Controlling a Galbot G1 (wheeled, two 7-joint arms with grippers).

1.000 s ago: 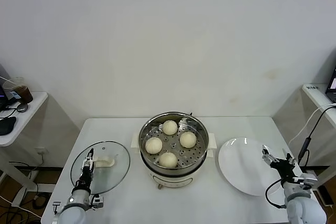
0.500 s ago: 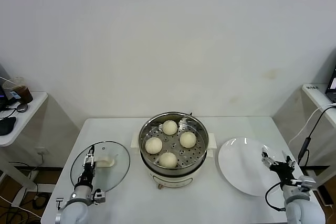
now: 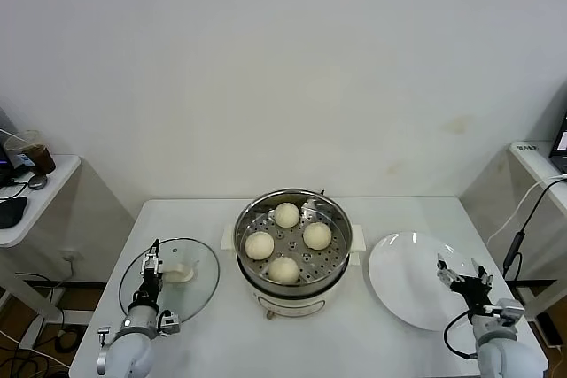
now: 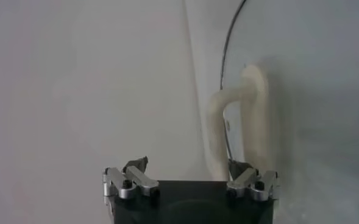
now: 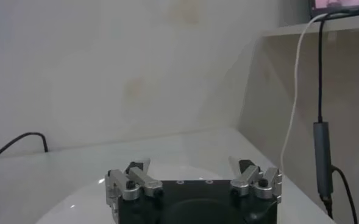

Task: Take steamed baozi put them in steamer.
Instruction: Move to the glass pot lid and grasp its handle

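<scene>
Steamer (image 3: pixel 293 241), centre of head view: shiny stainless steel, perforated metal tray. Baozi (image 3: pixel 286 214): smooth matt dough. Lid (image 3: pixel 170 281), lower left: clear glass, smooth cream handle. Plate (image 3: pixel 409 291), lower right: glossy white. Table (image 3: pixel 354 343): smooth matt white.

This looks like a robotics lab or test room set up as a mock kitchen: a plain white table (image 3: pixel 399 219) stands against a bare white wall (image 3: pixel 283 68), carrying only a steamer (image 3: pixel 293 250) with baozi, a glass lid (image 3: pixel 169 281) and a white plate (image 3: pixel 416 281). Side desks hold a drink cup (image 3: pixel 29 153), a dark device (image 3: pixel 12 210) and trailing cables (image 3: pixel 523 219), not kitchen fittings.
</scene>
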